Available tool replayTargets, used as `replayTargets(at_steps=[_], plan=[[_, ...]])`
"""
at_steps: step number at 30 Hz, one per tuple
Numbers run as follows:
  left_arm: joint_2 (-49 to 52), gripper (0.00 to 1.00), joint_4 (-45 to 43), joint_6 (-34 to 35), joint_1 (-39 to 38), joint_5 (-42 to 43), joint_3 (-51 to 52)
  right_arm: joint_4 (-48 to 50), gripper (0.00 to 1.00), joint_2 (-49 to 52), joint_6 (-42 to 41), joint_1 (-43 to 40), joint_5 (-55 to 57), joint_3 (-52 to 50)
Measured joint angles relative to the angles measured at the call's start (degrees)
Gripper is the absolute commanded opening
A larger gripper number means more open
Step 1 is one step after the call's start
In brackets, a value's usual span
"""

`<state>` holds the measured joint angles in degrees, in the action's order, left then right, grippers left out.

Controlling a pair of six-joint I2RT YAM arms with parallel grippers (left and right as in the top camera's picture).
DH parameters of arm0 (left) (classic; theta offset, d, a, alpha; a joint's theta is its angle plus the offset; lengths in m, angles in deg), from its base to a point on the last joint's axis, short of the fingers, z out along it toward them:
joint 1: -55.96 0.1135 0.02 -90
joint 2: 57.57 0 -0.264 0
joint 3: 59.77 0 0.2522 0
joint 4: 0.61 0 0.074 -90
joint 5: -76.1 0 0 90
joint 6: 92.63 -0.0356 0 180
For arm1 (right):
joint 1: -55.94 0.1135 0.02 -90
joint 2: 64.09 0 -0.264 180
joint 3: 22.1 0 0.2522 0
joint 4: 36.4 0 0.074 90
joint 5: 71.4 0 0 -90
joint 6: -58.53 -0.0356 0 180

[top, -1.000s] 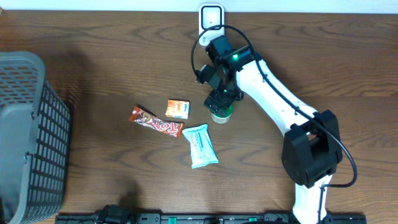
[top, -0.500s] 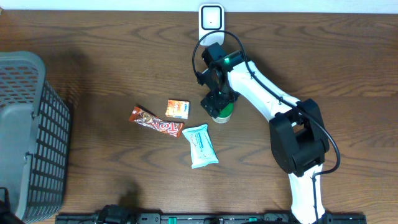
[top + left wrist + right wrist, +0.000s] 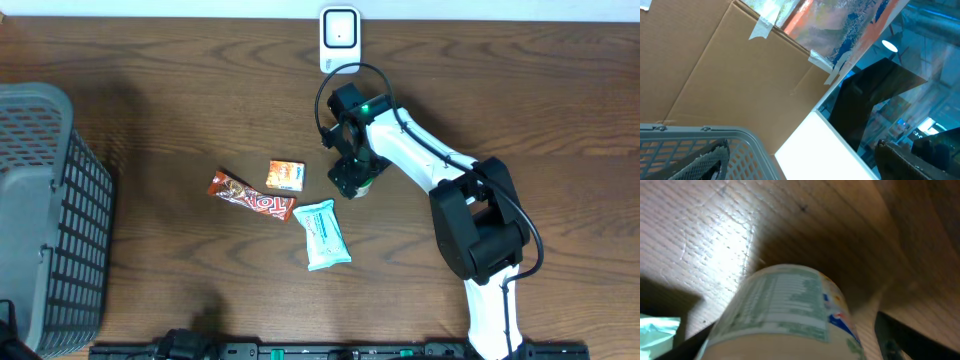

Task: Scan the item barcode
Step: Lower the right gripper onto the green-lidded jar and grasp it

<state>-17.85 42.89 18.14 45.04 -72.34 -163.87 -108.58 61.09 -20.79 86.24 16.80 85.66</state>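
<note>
Brown wood table: my right gripper [image 3: 350, 178] hangs over the bottle [image 3: 785, 310] near the table's middle, at 3 o'clock from the orange box [image 3: 285, 175] and 6 o'clock from the scanner [image 3: 340, 35]. 1 finger shows on each side of the bottle; clamped or not, I cannot tell. Its long axis appears upright, far end on the wood. It has a cream body, with a white fine-print label facing my camera and blue and red marks beside it. My left gripper [image 3: 812, 162] gapes wide, holding nothing.
</note>
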Motion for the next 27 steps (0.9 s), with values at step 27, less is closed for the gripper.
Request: replayTargets(at_steps=[27], plan=[[0.0,0.93,-0.3,0.2,0.0,2.6,2.4,-16.5,0.63,0.5,-21.0,-0.1,-7.3,4.5]])
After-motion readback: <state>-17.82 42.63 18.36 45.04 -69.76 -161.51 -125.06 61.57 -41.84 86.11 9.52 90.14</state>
